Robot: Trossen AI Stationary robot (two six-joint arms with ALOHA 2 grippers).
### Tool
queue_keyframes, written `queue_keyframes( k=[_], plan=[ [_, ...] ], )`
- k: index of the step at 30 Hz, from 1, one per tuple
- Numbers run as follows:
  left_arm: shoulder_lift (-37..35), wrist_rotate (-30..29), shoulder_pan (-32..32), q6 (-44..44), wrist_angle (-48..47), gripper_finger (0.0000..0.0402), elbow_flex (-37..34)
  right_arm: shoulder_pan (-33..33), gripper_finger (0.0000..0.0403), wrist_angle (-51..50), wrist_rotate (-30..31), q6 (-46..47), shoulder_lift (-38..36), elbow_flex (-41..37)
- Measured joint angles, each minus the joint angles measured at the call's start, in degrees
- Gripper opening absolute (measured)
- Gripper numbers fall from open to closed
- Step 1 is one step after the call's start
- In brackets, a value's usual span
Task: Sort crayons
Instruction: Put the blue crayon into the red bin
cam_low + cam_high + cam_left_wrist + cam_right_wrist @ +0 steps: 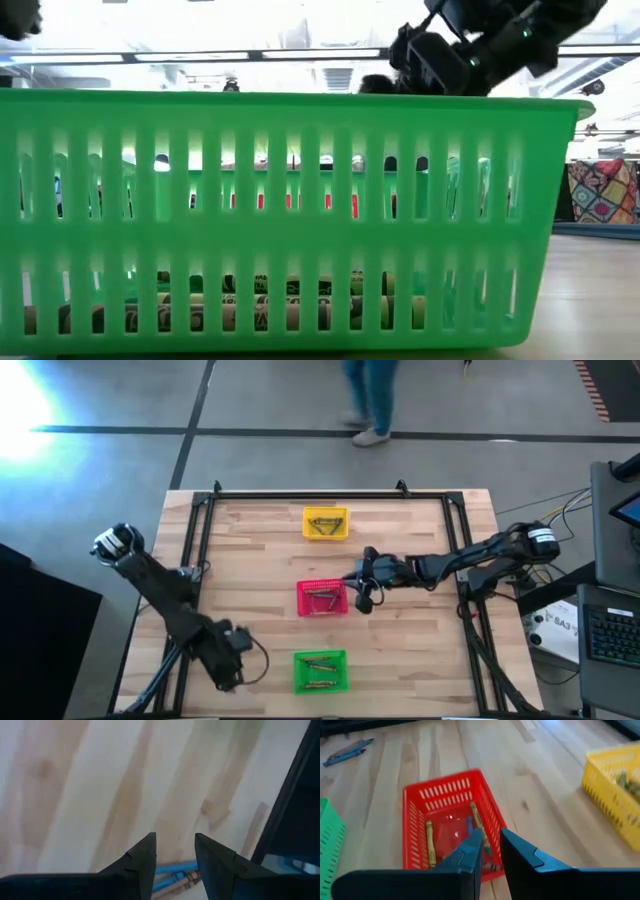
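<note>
Green basket (290, 220) filled the low view, while the right gripper (490, 845), narrowly open and empty, risked clipping the red basket (447, 795) rim.

Three small square slatted plastic baskets stand in a line down the middle of the pale wooden plank table (250, 560): yellow basket (325, 523) toward 12 o'clock, red basket (322, 598) at centre, green basket (320, 671) toward 6 o'clock, with bare wood between each. The right gripper (364, 592), fingers slightly apart, and its dark arm block the red basket's 3 o'clock side. The left gripper (226, 672) sits at the green basket's 9 o'clock. A black metal frame (300, 495) borders the table. Bare boards lie open at 9 o'clock of the yellow and red baskets.
</note>
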Motion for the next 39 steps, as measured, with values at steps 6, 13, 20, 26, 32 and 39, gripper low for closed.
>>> queue_keyframes(
  k=[6,13,20,26,32,39],
  plan=[
    [8.4,2.0,-1.1,-15.6,-3.2,0.0118,4.6,1.5,0.0057,2.8,0.0,5.6,1.1,-2.1],
    [16.1,11.6,-1.9,-23.1,-3.5,0.0107,6.7,6.3,0.0057,3.0,0.0,8.0,1.0,-2.3],
    [17.3,11.9,-3.0,-28.2,-3.6,0.01,6.9,10.4,0.0057,2.7,0.0,7.9,1.0,-1.8],
    [17.3,12.0,-3.2,-30.8,-3.6,0.01,6.9,11.6,0.0057,1.1,0.0,7.9,1.0,-1.8],
    [17.4,12.4,-3.4,-31.4,-5.4,0.01,7.8,11.9,0.0057,-0.7,0.1,8.4,1.0,-1.9],
    [17.4,10.8,-3.9,-32.7,-10.0,0.01,9.6,12.0,0.0057,-0.7,0.1,8.6,1.0,-2.0]
  ],
)
